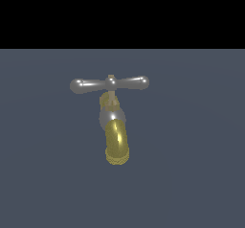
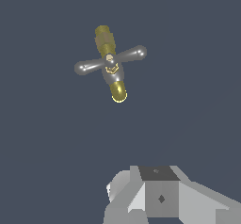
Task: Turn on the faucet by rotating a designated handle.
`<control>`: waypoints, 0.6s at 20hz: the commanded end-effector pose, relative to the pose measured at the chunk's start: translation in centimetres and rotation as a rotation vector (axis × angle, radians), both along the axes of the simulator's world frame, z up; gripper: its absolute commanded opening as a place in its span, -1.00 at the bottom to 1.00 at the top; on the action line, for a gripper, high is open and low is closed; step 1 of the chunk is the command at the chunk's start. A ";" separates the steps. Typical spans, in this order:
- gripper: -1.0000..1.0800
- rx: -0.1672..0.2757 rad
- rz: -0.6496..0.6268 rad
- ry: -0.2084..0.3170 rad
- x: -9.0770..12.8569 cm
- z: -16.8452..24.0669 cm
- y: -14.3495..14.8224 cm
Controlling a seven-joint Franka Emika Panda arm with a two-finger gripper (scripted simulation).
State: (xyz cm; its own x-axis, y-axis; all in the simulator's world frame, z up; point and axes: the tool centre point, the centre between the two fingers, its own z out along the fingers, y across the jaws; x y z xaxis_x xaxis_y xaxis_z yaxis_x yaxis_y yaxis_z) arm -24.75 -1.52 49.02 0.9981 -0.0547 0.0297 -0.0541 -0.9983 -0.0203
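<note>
In the exterior view, the faucet (image 1: 115, 131) stands alone on a flat slate-grey surface (image 1: 191, 174), its gold-brass spout (image 1: 116, 144) curving toward the camera and ending in a ribbed tip, a silver-grey collar just behind it. Across its top lies the handle (image 1: 109, 84), a slim silver crossbar running level from the exterior view's left to the exterior view's right, a bulbous end on each side and a small brass-tipped hub at the centre. No arm or gripper appears in this view, and nothing touches the handle. In the wrist view, the faucet (image 2: 111, 64) is seen from above, well apart from the arm, with the handle (image 2: 110, 60) set crosswise and slightly tilted over the gold spout (image 2: 118, 91). Only a pale grey, blocky part of the arm's end (image 2: 162, 197) shows at the frame's edge; the gripper's fingers are out of sight, so whether it is open or closed cannot be told, and it holds nothing visible.
</note>
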 end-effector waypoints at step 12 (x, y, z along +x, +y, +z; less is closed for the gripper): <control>-1.00 -0.002 0.076 0.000 0.2 -1.2 -0.7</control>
